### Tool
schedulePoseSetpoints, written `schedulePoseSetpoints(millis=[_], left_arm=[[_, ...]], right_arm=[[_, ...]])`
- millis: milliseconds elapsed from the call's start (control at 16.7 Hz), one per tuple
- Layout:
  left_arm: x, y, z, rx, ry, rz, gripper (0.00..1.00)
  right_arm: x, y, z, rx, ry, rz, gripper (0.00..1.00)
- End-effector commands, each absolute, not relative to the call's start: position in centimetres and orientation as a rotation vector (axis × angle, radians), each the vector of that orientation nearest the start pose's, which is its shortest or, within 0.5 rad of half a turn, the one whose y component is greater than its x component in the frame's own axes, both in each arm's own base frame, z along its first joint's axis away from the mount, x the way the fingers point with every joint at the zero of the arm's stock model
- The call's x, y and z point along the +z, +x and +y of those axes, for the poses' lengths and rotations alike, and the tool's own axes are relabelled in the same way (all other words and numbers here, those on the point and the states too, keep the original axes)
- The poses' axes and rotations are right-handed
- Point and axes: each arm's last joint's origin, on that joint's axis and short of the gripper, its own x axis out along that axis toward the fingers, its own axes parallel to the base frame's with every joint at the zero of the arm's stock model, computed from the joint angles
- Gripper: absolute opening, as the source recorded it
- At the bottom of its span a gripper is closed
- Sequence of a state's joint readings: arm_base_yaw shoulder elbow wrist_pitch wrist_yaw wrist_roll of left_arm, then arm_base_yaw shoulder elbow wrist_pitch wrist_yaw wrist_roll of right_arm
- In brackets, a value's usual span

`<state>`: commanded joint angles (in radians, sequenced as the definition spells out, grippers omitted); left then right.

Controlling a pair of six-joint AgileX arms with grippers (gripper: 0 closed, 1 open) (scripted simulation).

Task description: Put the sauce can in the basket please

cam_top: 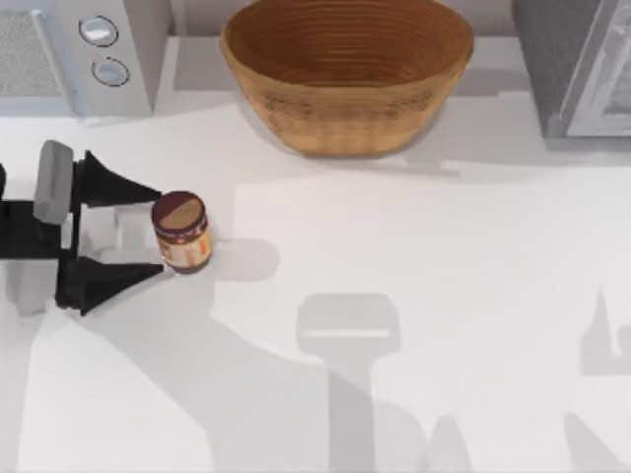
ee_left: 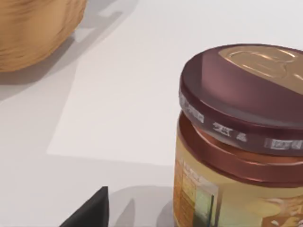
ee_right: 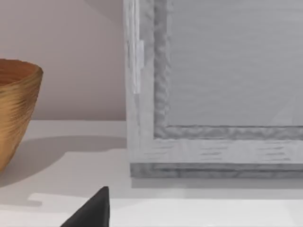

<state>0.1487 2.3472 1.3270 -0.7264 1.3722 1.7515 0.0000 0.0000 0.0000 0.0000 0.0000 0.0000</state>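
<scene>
The sauce can [cam_top: 182, 232] stands upright on the white table at the left, with a dark brown lid and an orange-yellow label. My left gripper [cam_top: 160, 231] is open at table level. Its two black fingers [cam_top: 118, 187] lie on either side of the can's left edge and do not touch it. In the left wrist view the sauce can [ee_left: 241, 142] looms close, and one black fingertip [ee_left: 90, 213] shows beside it. The basket [cam_top: 345, 74] is a wide wicker bowl at the back centre, with nothing inside; the basket [ee_left: 33, 28] also shows past the can. My right arm is parked at the right.
A grey appliance with two knobs [cam_top: 99, 49] stands at the back left. Another grey appliance [cam_top: 582, 69] stands at the back right, and this appliance [ee_right: 213, 94] is close in the right wrist view, next to the basket [ee_right: 16, 109]. Bare table lies between the can and the basket.
</scene>
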Motion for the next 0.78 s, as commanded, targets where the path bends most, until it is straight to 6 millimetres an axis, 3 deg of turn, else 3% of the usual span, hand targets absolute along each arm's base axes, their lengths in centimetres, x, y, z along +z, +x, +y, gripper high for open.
schedulePoseSetpoints(millis=[360,780], left_arm=[[2.3,38.1,0.0,-1.442,0.146,0.163,1.00],[2.9,38.1,-2.3,-1.444,0.145,0.164,1.00]], right_arm=[[16.0,10.6,-0.1,0.000,0.000,0.000,1.00],[16.0,10.6,-0.1,0.000,0.000,0.000,1.00]])
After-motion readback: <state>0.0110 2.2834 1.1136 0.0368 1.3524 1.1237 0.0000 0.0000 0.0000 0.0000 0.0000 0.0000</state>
